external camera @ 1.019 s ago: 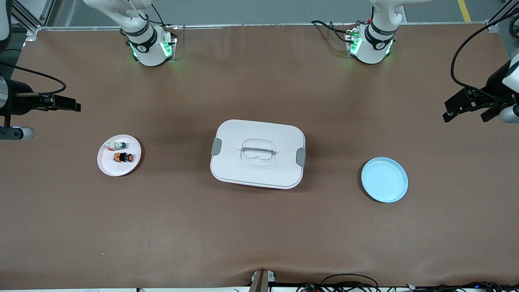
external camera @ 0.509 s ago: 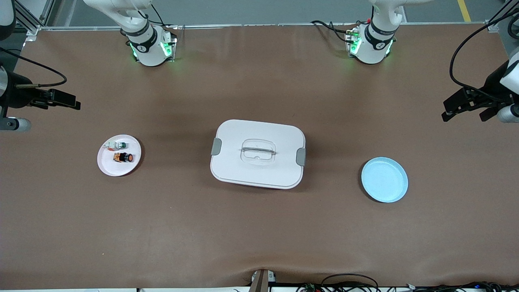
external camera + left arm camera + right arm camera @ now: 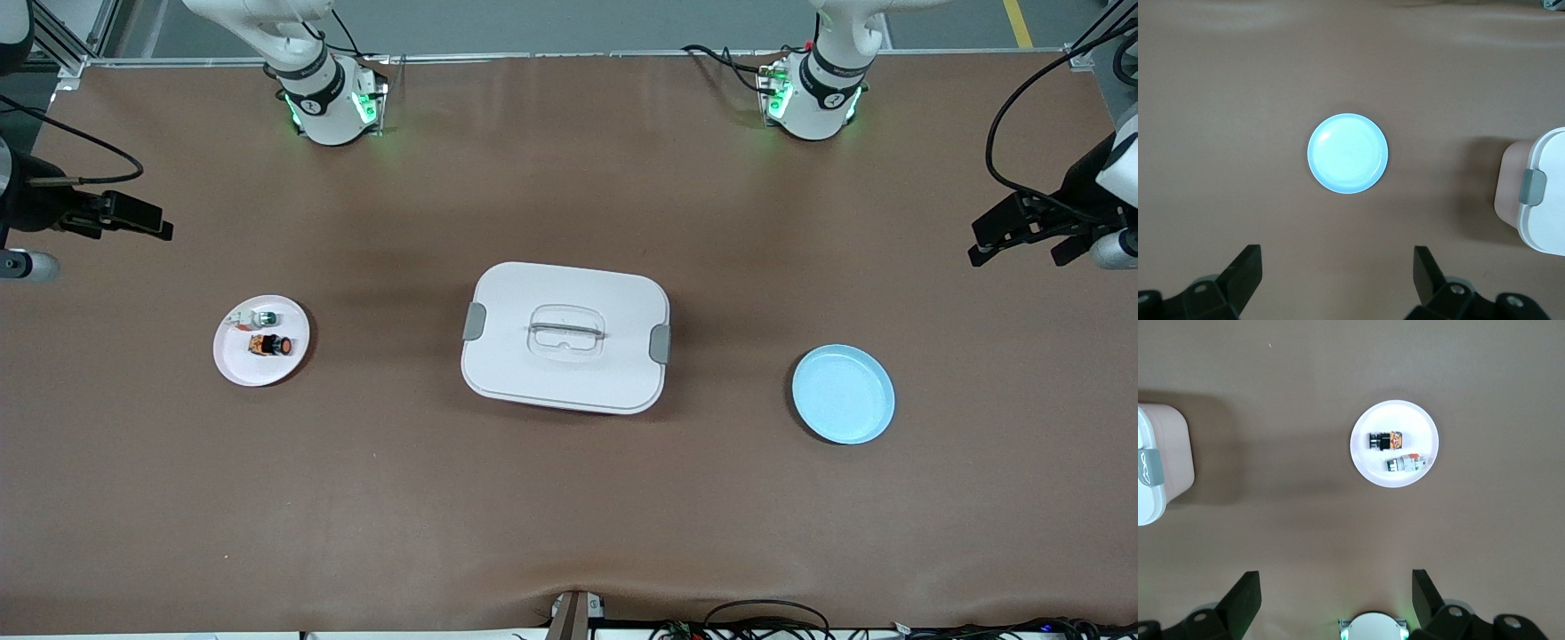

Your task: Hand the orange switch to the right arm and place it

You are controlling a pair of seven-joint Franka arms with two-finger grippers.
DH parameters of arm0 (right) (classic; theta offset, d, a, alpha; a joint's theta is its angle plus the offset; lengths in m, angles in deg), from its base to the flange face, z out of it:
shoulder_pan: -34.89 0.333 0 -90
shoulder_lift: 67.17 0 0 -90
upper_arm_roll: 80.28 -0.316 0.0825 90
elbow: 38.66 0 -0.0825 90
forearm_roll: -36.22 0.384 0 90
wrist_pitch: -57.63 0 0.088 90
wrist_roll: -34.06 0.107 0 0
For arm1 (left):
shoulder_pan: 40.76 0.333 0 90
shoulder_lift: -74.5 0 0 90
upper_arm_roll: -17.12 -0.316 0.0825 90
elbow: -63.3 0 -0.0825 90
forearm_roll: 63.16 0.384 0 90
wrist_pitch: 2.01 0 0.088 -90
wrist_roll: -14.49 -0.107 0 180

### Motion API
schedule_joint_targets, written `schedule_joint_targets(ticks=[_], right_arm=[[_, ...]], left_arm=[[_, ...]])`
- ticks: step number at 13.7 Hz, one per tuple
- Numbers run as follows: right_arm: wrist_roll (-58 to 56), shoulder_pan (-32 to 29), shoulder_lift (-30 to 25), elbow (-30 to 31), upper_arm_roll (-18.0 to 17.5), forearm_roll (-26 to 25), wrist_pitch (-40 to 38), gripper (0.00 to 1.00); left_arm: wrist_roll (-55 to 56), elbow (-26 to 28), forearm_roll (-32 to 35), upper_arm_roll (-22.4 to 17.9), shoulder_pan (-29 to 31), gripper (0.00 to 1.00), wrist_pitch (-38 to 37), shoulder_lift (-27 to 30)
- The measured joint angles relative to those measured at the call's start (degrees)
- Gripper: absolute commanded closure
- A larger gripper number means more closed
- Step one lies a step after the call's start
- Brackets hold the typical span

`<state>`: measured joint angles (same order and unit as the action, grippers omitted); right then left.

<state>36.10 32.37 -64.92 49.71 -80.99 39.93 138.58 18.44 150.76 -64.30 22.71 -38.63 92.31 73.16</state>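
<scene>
Both grippers wide open, empty, up in the air at the table's two ends.

Left gripper (image 3: pixel 1337 277): black matte fingers spread, nothing held, over bare brown tabletop (image 3: pixel 569 498) nr the round glossy pale-blue plate (image 3: pixel 843 394), which holds nothing. Right gripper (image 3: pixel 1331 600): same, fingers apart, empty, at its own end. Below it a round white plate (image 3: pixel 240 363) w/ the orange switch (image 3: pixel 270 345) lying beside a small white switch w/ green cap (image 3: pixel 260 318). Mid-table: rounded-rect white box (image 3: pixel 565 337), lid on, grey side clips.

Open tabletop (image 3: pixel 569 498) all around, only the lidded white box (image 3: pixel 565 336) midway between the plates (image 3: pixel 261 340).
</scene>
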Motion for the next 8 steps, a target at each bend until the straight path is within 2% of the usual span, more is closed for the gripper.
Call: schedule_joint_targets(ticks=[3,8], right_arm=[[0.01,0.0,-3.28,3.44,0.0,0.0,1.95,0.0],[0.02,0.0,-4.98,4.45,0.0,0.0,2.83,0.0]], left_arm=[[0.0,0.01,0.0,0.01,0.0,0.0,-0.01,0.0],[0.01,0.04,0.0,0.0,0.0,0.0,-0.02,0.0]])
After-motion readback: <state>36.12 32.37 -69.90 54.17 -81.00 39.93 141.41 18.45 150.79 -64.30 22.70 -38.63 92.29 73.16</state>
